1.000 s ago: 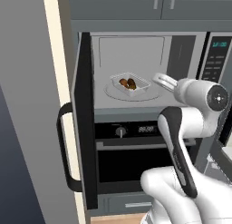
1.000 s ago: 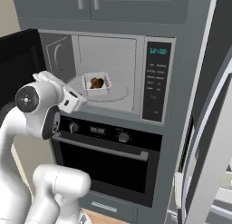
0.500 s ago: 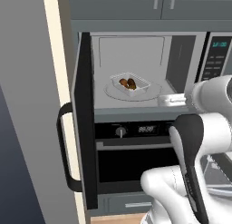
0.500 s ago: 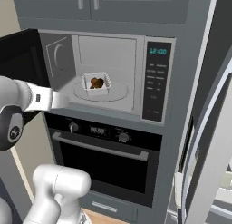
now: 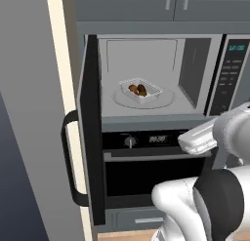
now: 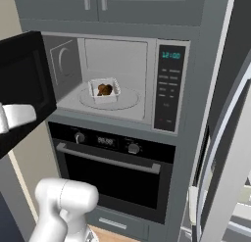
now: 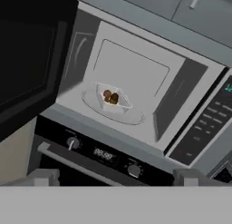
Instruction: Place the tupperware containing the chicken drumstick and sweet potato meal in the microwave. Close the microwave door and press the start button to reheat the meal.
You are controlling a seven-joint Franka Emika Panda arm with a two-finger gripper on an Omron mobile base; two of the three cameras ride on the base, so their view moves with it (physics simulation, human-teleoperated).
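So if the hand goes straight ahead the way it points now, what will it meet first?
Probably the oven's control strip just below the open microwave, judging from the hand view. The tupperware sits higher, on the turntable inside. Depth is unclear, so this is a guess.

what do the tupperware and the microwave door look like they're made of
Tupperware: looks like clear plastic, since the brown food shows through its thin pale walls. Microwave door: seemingly matte black metal frame around dark glossy glass, with a black bar handle, probably plastic or coated metal.
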